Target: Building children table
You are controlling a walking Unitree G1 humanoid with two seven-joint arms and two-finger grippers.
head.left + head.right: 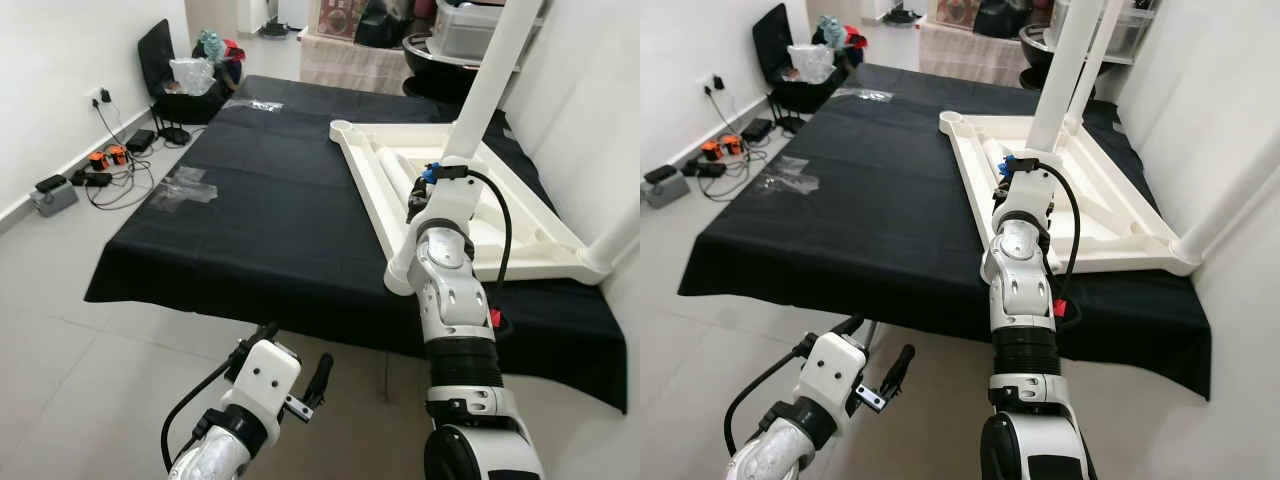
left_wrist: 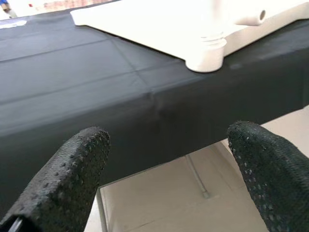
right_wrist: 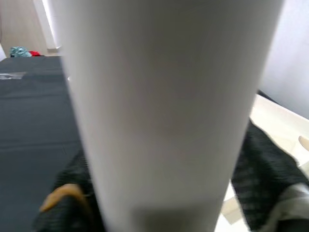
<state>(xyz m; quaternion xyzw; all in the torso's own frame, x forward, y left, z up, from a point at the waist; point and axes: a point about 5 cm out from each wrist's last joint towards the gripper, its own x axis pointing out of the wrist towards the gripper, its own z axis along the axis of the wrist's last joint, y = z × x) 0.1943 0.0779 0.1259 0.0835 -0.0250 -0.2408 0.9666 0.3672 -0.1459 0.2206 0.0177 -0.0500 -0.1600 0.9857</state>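
Observation:
The white children's table top point(image 1: 520, 235) lies upside down on the black-covered table point(image 1: 250, 220). My right gripper point(image 1: 452, 160) is raised over the top's middle and shut on a white table leg point(image 1: 490, 80) that stands nearly upright. In the right wrist view this leg point(image 3: 164, 96) runs between the black fingers point(image 3: 270, 179). A second white leg point(image 1: 622, 232) rises from the top's near right corner. My left gripper point(image 1: 290, 358) hangs open and holds nothing, low in front of the table's near edge, facing the top's corner socket point(image 2: 207, 55).
Clear plastic bags point(image 1: 185, 186) lie on the cloth at the left. A black chair with bags point(image 1: 170, 65) stands at the back left. Cables and chargers point(image 1: 100, 168) lie on the floor by the left wall. A white wall closes the right side.

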